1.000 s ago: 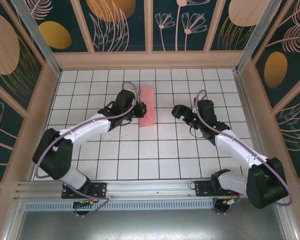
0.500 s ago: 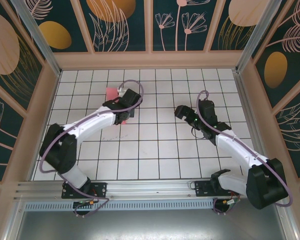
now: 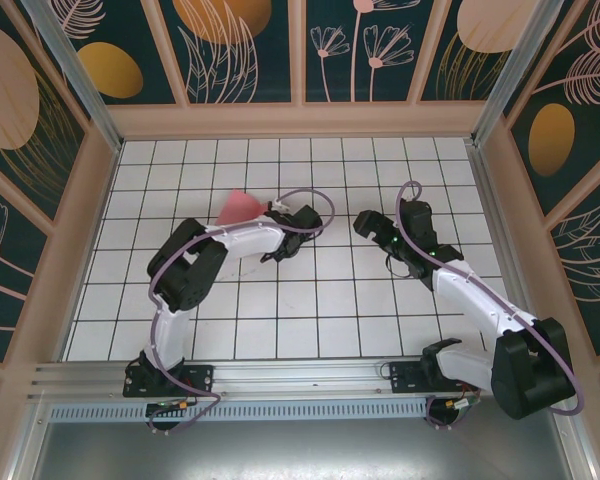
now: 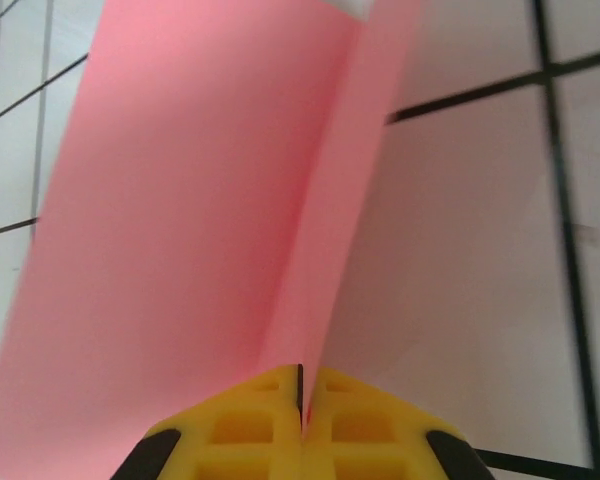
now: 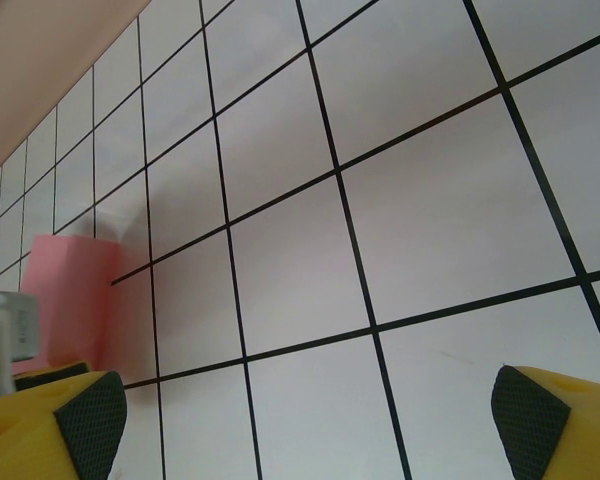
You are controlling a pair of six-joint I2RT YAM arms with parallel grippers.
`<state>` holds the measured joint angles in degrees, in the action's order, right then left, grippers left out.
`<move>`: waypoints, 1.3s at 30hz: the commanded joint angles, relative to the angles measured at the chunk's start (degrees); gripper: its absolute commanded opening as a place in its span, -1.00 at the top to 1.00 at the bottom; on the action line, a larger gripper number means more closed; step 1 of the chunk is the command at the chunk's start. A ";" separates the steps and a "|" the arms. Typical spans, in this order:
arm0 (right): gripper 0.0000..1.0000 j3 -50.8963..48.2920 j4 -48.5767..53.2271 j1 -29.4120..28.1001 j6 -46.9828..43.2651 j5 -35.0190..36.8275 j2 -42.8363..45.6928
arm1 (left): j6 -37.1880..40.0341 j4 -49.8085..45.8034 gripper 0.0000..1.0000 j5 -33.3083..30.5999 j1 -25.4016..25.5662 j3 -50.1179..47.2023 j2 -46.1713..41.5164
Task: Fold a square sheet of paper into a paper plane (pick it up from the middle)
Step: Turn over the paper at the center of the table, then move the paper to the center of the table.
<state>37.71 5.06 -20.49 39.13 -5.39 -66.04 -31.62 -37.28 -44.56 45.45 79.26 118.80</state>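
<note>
The left fingers (image 4: 235,430) are pressed shut on the square sheet of paper (image 4: 180,200). They pinch it at its lower edge, right where a centre crease runs up towards the top of the wrist frame. The sheet hangs doubled along that crease, with a broad flap to the left and a narrower one to the right. In the overhead view it sits left of centre as a pink wedge. It looks raised off the white tiled bench (image 3: 280,300), just above the left arm (image 3: 242,238).

The step in hand looks like an early fold. The paper has one lengthwise crease and no pointed nose, so most of the plane is yet to be made.

The next move probably calls for laying the sheet flat on the tiles again, crease in line with the grid. One set of fingers could then hold it down while the other turns a corner in.

The right fingers (image 5: 570,420) stand wide apart and hold nothing. They are near the centre-right of the overhead frame and aim left at the paper, which appears at the left edge of their wrist view.

The left arm doubles back sharply on itself, which may limit its reach. The two wrists are close together at mid-frame and could clash. The thin sheet could also slip or crumple in a pinch this small. Patterned wall panels (image 3: 300,50) enclose the bench.
</note>
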 commanded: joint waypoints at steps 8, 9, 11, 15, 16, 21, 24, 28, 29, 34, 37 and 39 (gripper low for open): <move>-0.92 -0.89 1.24 1.43 0.83 0.03 0.34 | -2.73 6.33 0.58 10.80 1.21 1.03 -0.59; -0.92 -1.06 1.05 1.67 0.92 -0.16 0.27 | -2.35 8.47 0.48 13.51 1.21 0.14 -2.08; -0.92 -1.39 0.79 1.99 1.15 -0.54 0.20 | -1.79 13.42 0.31 19.15 1.13 -2.06 -5.54; -0.91 -1.50 0.06 2.47 1.44 -2.04 -0.51 | -2.43 20.54 -0.04 30.44 1.08 -4.57 -11.55; -0.90 -1.42 -0.11 2.61 1.37 -2.44 -0.70 | -2.76 21.89 -0.12 32.49 0.98 -5.08 -12.87; -0.86 -0.72 -1.64 2.51 0.65 -4.96 -2.50 | -5.06 27.79 -0.34 42.12 -1.80 -9.05 -19.92; -0.78 0.07 -2.66 1.86 0.16 -6.93 -4.75 | -6.97 31.93 -0.55 45.28 -4.67 -13.48 -25.31; -0.52 2.69 -4.51 -1.71 -0.27 -7.54 -9.61 | -9.78 34.11 -0.83 43.88 -9.12 -19.19 -30.41; -0.45 3.82 -5.23 -3.08 -0.23 -7.37 -11.44 | -10.35 33.82 -0.90 42.05 -10.02 -20.33 -31.47; 0.12 10.79 -9.17 -12.10 -0.27 -8.15 -22.07 | -15.08 31.10 -0.97 35.47 -14.12 -25.98 -35.85; 0.20 16.81 -9.37 -16.37 -0.63 -8.47 -29.51 | -17.79 31.46 -0.97 36.43 -16.68 -30.02 -38.42; 0.25 20.82 -9.38 -18.57 -0.60 -8.58 -33.89 | -18.78 31.30 -0.97 36.56 -18.16 -32.12 -39.93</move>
<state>54.08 -1.91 -37.01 39.16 -13.17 -96.23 -46.81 -5.80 -6.72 28.84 49.34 81.32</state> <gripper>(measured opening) 0.381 0.985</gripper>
